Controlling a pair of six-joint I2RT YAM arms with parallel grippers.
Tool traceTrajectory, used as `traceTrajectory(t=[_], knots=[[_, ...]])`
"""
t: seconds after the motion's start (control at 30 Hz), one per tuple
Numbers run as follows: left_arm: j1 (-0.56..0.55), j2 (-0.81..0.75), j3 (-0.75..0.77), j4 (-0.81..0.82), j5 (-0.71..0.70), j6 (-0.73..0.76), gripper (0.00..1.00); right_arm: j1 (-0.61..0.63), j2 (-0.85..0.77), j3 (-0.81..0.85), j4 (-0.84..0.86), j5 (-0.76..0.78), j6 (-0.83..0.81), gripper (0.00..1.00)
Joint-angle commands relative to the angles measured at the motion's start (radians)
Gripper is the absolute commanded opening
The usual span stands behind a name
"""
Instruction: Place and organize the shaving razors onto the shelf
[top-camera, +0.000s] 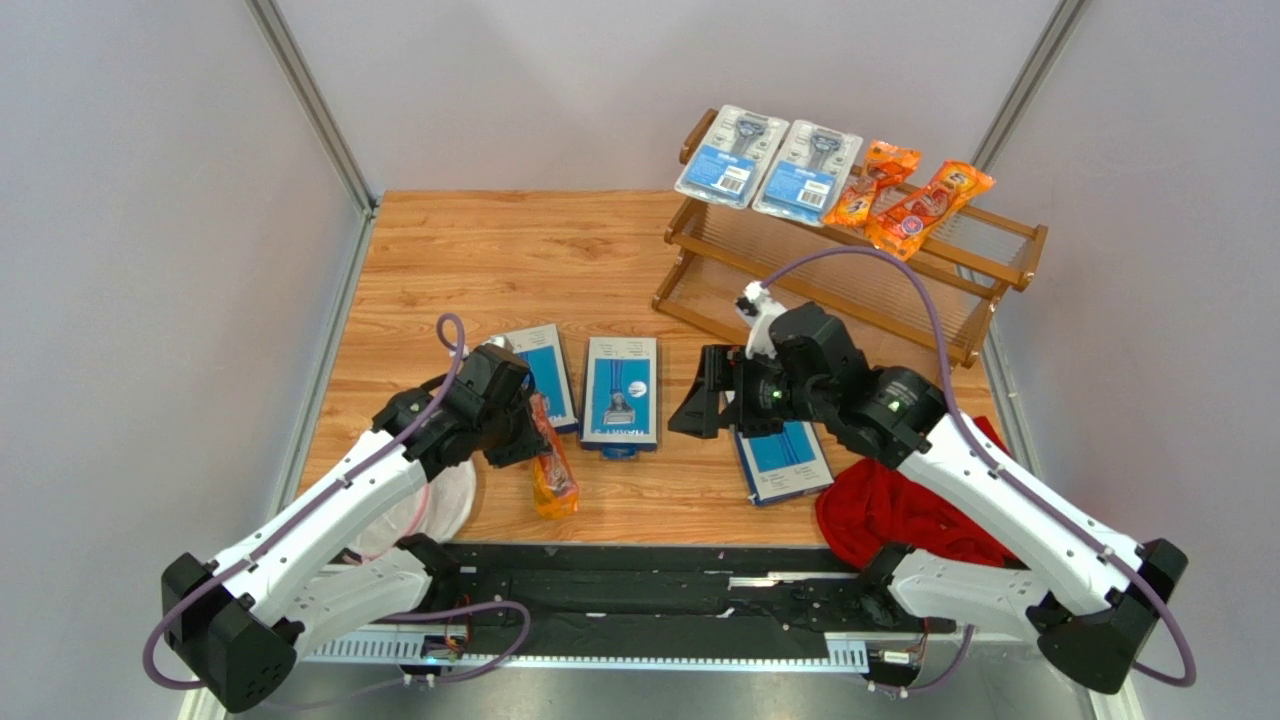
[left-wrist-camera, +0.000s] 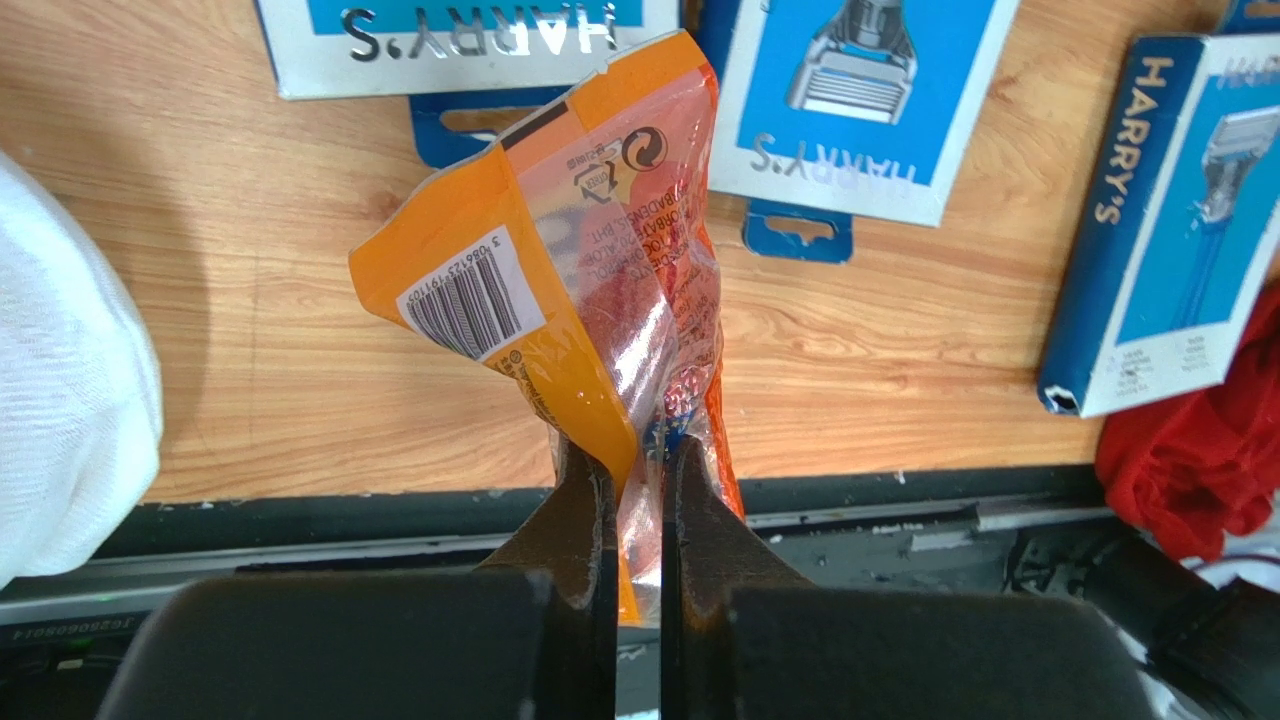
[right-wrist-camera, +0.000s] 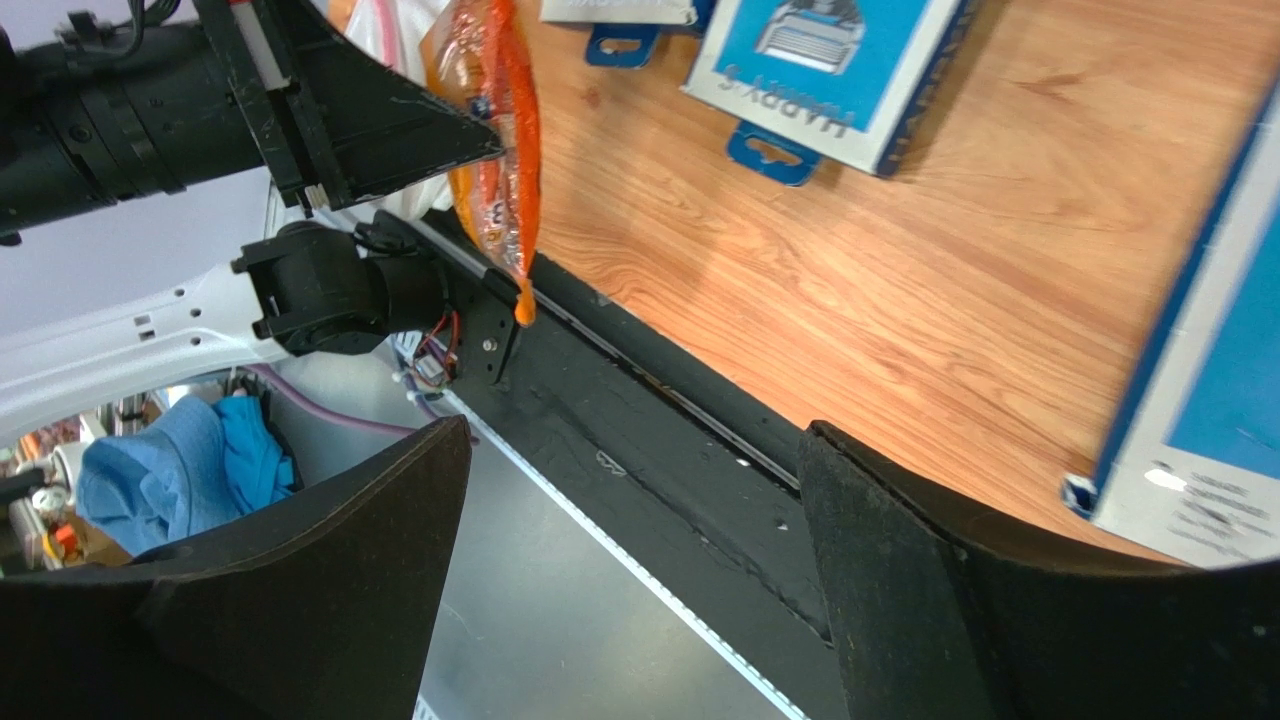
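**A:** We note the orange razor bag first. It is pinched around its middle in our left gripper, whose jaws are clenched on the plastic, and it hangs by the near edge of the table.

**B:** Agreed. From the right wrist it seems to dangle free of the wood. We judge the pickup done and the handover next.

**A:** The shelf stands far right, well apart. Its top tier holds two clear packs and two orange bags.

**B:** Our right gripper hovers with its jaws spread, holding nothing, between the blue boxes.

**A:** The next move calls for a handover to the right arm, then laying this bag beside the orange pair. It looks floppy and may swing.
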Motion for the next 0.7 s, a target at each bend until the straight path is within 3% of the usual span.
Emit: traceTrajectory(t=[0.0, 0.5, 0.67], knots=[[0.001, -0.01, 0.06, 0.015, 0.068, 0.024, 0.0, 0.066, 0.044, -0.034, 0.176, 0.003, 0.055, 0.84], [-0.014, -0.011, 0.132, 0.021, 0.113, 0.029, 0.0, 0.264, 0.301, -0.007, 0.432, 0.004, 0.155, 0.79], [-0.014, -0.022, 0.137, 0.019, 0.128, 0.029, 0.0, 0.296, 0.393, 0.042, 0.466, -0.001, 0.164, 0.7]])
